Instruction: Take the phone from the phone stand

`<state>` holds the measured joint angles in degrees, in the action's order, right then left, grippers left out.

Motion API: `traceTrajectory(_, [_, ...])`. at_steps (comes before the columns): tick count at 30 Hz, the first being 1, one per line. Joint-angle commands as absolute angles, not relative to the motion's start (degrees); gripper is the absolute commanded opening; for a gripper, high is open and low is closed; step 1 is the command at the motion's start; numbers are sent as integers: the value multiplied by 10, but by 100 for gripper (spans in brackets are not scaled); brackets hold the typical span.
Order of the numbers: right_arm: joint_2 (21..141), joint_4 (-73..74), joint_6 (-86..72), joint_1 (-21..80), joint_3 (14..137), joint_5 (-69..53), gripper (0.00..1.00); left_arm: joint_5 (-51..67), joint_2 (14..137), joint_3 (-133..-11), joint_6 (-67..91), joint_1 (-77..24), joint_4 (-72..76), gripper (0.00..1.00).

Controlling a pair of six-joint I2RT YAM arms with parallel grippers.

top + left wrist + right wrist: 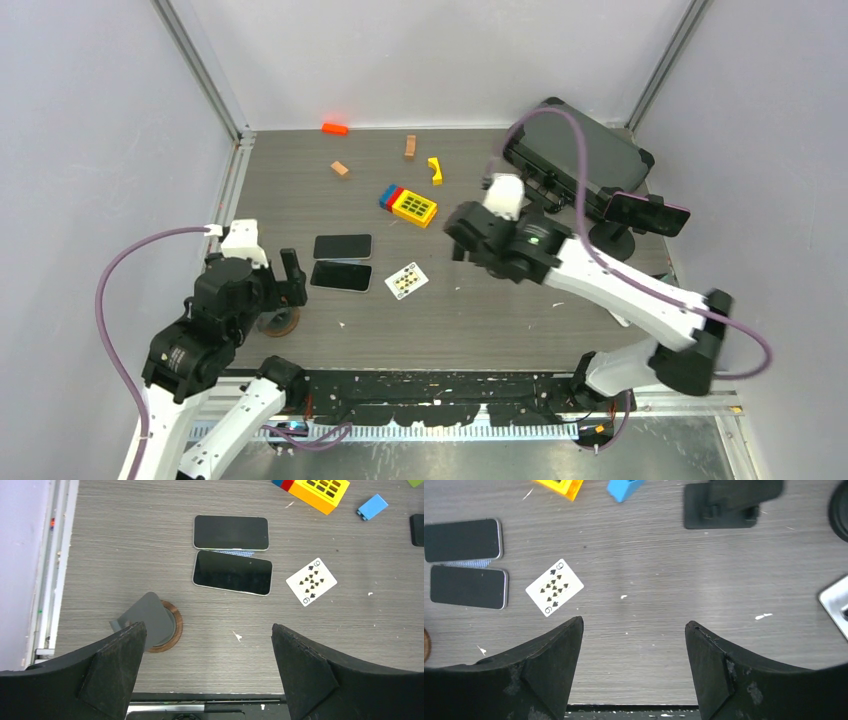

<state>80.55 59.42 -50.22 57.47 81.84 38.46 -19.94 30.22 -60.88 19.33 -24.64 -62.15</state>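
Both the right claw (634, 626) and the left claw (209, 628) gape empty, so the right one should swing to the phone (648, 213) perched on its black phone stand (610, 241) at the counter's (480, 312) right edge, grip its long edges squarely, then lift clear.

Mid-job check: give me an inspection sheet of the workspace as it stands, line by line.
Surface: dark wood-grain table, a few white specks.
Job's things: mounted phone sits on the black stand at right; far flat phone and near flat phone lie on the table; round-based stand holds nothing.
Clutter: playing card, yellow block, wooden blocks, dark hard case.
Tools: left tool open, empty; right tool open, empty.
Cables: left purple cable hangs clear; right purple cable crosses the dark case.
Surroundings: grey walls, metal frame posts.
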Motion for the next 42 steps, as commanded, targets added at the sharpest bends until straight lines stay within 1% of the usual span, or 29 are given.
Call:
traceTrajectory(1, [686, 678, -566, 540, 763, 407, 80, -174, 301, -594, 208, -248, -567, 100])
traceTrajectory(3, [626, 692, -586, 515, 724, 398, 80, -172, 312, -597, 208, -248, -565, 100])
traceTrajectory(4, [588, 713, -600, 507, 718, 399, 80, -172, 318, -599, 209, -248, -565, 100])
traceTrajectory(8, [507, 815, -649, 462, 712, 436, 79, -160, 337, -604, 215, -248, -555, 100])
traceTrajectory(12, [479, 918, -703, 439, 732, 489, 83, -145, 346, -591, 224, -248, -538, 100])
traceTrajectory(16, [492, 963, -721, 421, 743, 517, 88, -141, 345, -576, 224, -248, -535, 99])
traceTrajectory(19, [519, 952, -686, 398, 748, 524, 93, -144, 340, -569, 221, -248, -532, 99])
traceTrajectory(21, [536, 907, -635, 356, 748, 507, 95, -143, 337, -563, 220, -248, -526, 99])
traceTrajectory(25, [544, 809, -523, 240, 737, 423, 96, -135, 338, -559, 219, -248, -519, 99])
traceTrajectory(26, [544, 797, -495, 198, 734, 398, 96, -136, 339, -559, 218, -248, -519, 99])
traceTrajectory(27, [544, 781, -481, 178, 734, 387, 96, -139, 340, -559, 218, -248, -519, 99])
traceTrajectory(29, [547, 768, -444, 95, 737, 346, 96, -140, 341, -560, 217, -248, -520, 99])
traceTrajectory(30, [547, 766, -424, 77, 742, 339, 96, -138, 341, -559, 216, -248, -520, 99])
traceTrajectory(34, [549, 750, -382, -13, 754, 310, 96, -132, 341, -559, 211, -248, -520, 99])
traceTrajectory(37, [555, 735, -364, -80, 753, 265, 96, -125, 343, -558, 208, -248, -520, 99])
traceTrajectory(41, [558, 716, -356, -131, 744, 237, 96, -111, 348, -559, 204, -248, -518, 99])
traceTrajectory(42, [557, 710, -355, -136, 742, 235, 96, -108, 349, -559, 203, -248, -519, 98])
